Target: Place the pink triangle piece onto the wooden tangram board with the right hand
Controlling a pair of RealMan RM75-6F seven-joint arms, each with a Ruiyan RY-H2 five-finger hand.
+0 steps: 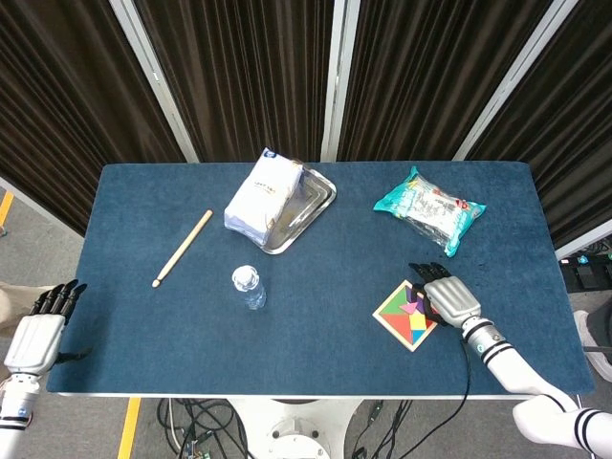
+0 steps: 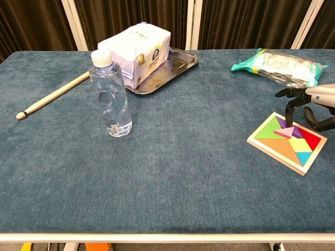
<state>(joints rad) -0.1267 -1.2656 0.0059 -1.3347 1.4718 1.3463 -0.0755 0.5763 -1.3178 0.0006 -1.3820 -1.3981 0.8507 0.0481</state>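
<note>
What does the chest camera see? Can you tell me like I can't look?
The robot's right hand reaches over a wooden tangram board, its fingertips at a pink triangle piece lying on the colored pieces. Farther left on the blue table stands a water bottle.

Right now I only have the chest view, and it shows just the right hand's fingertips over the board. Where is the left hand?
Observer: The left hand hangs off the table, beyond its near left corner, with its fingers straight and holding nothing.
Reviewer: How much of the right hand is over the board?
Observer: In the head view, the right hand covers the right corner of the wooden tangram board. Its forearm runs off the table's near edge.
Reviewer: And the piece?
Observer: From above, the pink triangle lies on the board, just left of the fingertips.
</note>
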